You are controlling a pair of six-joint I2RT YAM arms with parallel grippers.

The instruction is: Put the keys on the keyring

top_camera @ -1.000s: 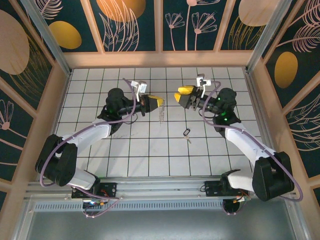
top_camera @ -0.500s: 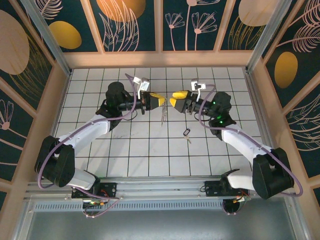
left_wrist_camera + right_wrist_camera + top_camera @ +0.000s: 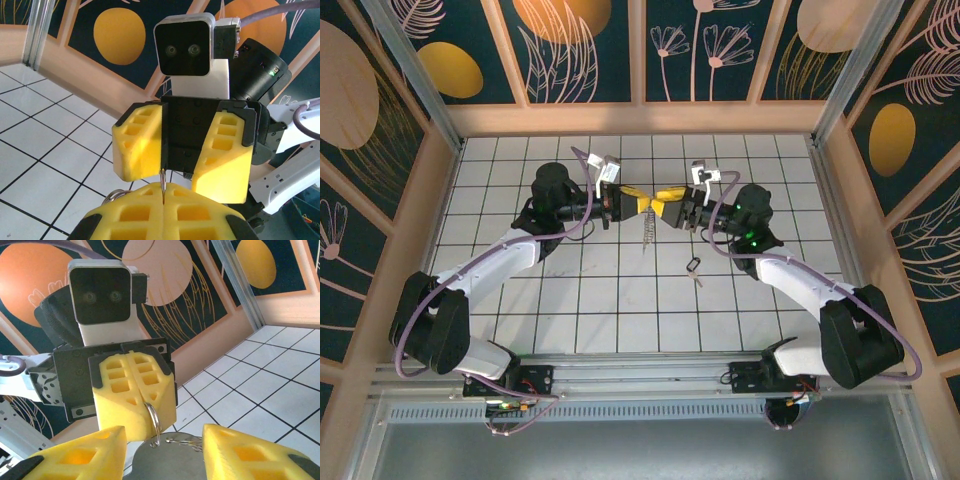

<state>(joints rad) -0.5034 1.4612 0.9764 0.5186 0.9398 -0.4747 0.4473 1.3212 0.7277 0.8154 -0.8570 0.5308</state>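
Two white-shelled arms with bulky black joints, the left arm and the right arm, each trail a looping purple cable. The left pincer and right pincer wear chunky yellow pocketed pads on black mounts, each under a white-and-black boxy camera. A small green light glows on the right arm.

Top camera high overhead, downward; wrist cameras close, face to face across the fingers

Your table was a white tiled surface crossed by dark grid lines. On it you had one small key lying flat, black head and short silvery blade, right of centre, with bare tiles all around it.
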